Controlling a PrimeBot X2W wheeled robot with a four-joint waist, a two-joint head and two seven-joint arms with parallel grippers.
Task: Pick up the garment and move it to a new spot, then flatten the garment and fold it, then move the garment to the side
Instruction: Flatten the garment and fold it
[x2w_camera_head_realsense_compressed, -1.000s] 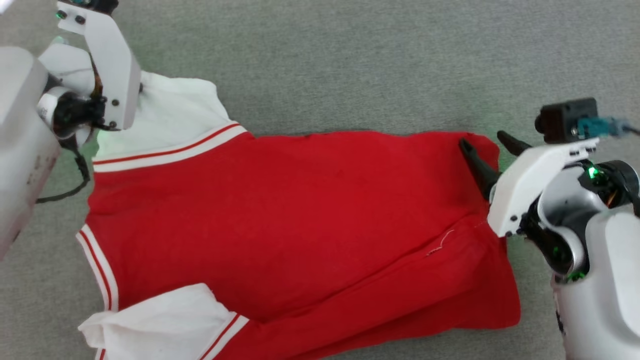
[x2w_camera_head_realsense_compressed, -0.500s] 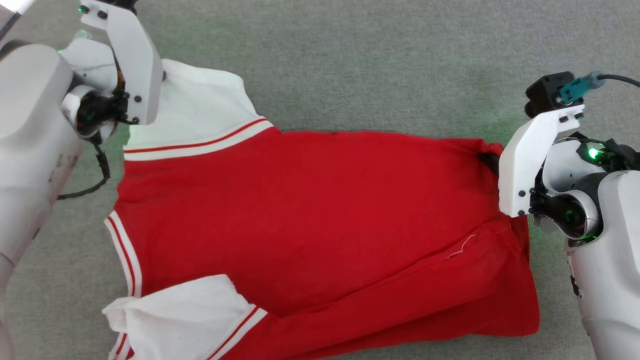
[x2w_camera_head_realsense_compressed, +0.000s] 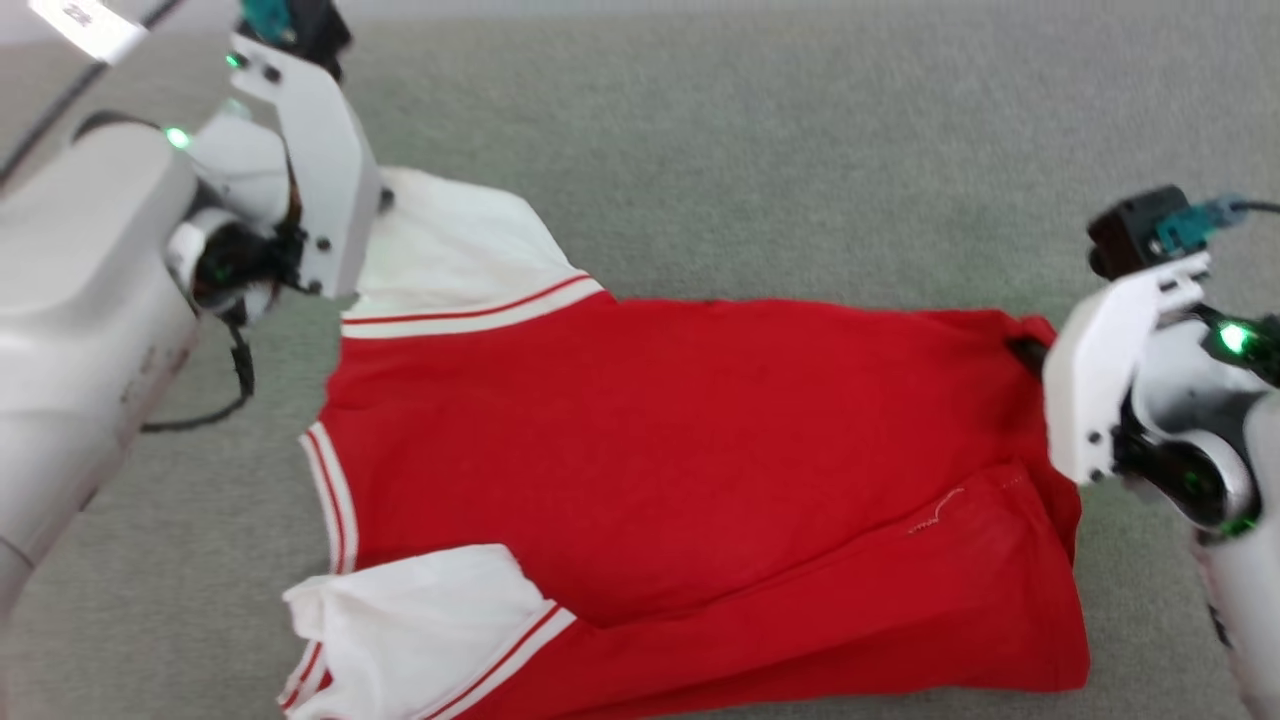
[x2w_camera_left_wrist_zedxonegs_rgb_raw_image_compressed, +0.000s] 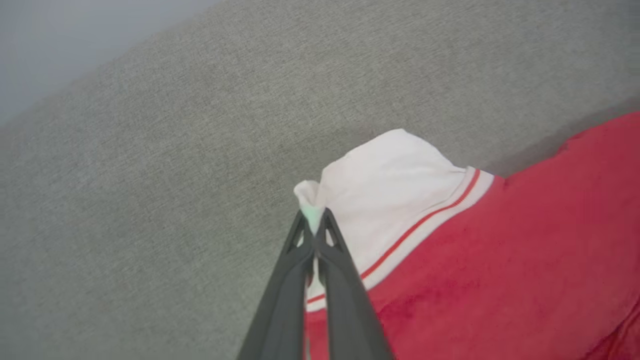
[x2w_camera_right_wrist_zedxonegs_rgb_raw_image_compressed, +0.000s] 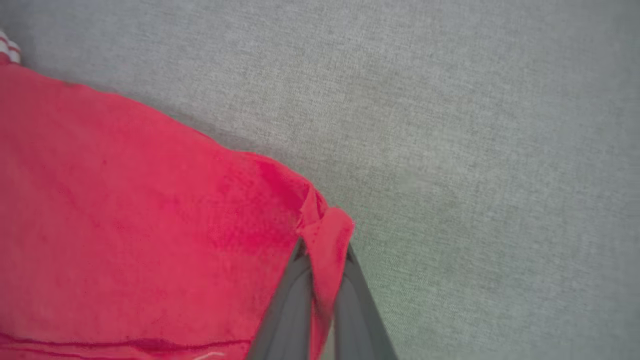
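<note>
Red cloth: we judged the garment (x2w_camera_head_realsense_compressed: 650, 450) soft and light (best held by corners).
Left gripper (x2w_camera_left_wrist_zedxonegs_rgb_raw_image_compressed: 314, 217): pinched the white sleeve tip (x2w_camera_left_wrist_zedxonegs_rgb_raw_image_compressed: 306, 192).
Right gripper (x2w_camera_right_wrist_zedxonegs_rgb_raw_image_compressed: 324, 250): clamped the red hem corner (x2w_camera_right_wrist_zedxonegs_rgb_raw_image_compressed: 330, 227).

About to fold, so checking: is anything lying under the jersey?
The grey surface shows all around the garment, and a fold of its own red cloth runs along the near edge. Whatever lies beneath the cloth is covered and cannot be seen.
</note>
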